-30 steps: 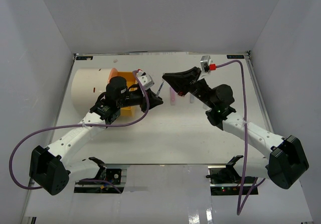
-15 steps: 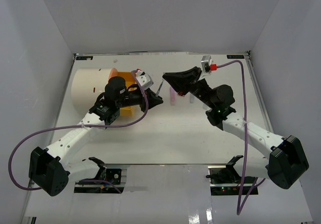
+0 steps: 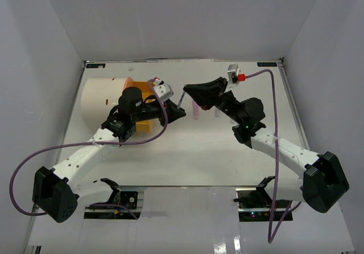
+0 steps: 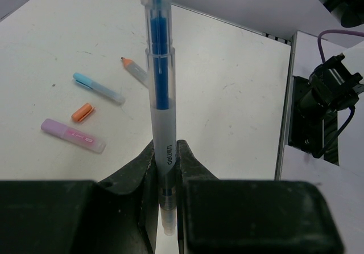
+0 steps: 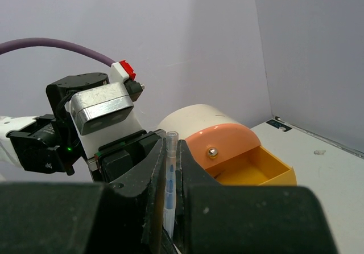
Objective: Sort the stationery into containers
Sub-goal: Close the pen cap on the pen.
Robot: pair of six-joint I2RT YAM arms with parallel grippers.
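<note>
The white desk (image 3: 187, 157) carries a big cream drum (image 3: 99, 100) at about nine o'clock. From its orange face with a small brass knob (image 5: 212, 151) an orange box drawer stands pulled open toward three o'clock, ready, I'd say, to take whatever comes. Just toward twelve o'clock from the desk's middle the two arms meet nose to nose. The left end effector (image 4: 166, 148) is clamped tight on a clear plastic pen with a blue refill (image 4: 158, 66), gripped near one end so the long barrel sticks out ahead. The right end effector (image 5: 169, 151) is likewise pinched together on a slim clear pen, seemingly the same one. That reads to me as a handover, to re-grip it for the drawer. Down on the desk lie a pink highlighter (image 4: 73, 135), a light blue marker (image 4: 98, 88) and a small orange cap (image 4: 83, 112), unsorted.
</note>
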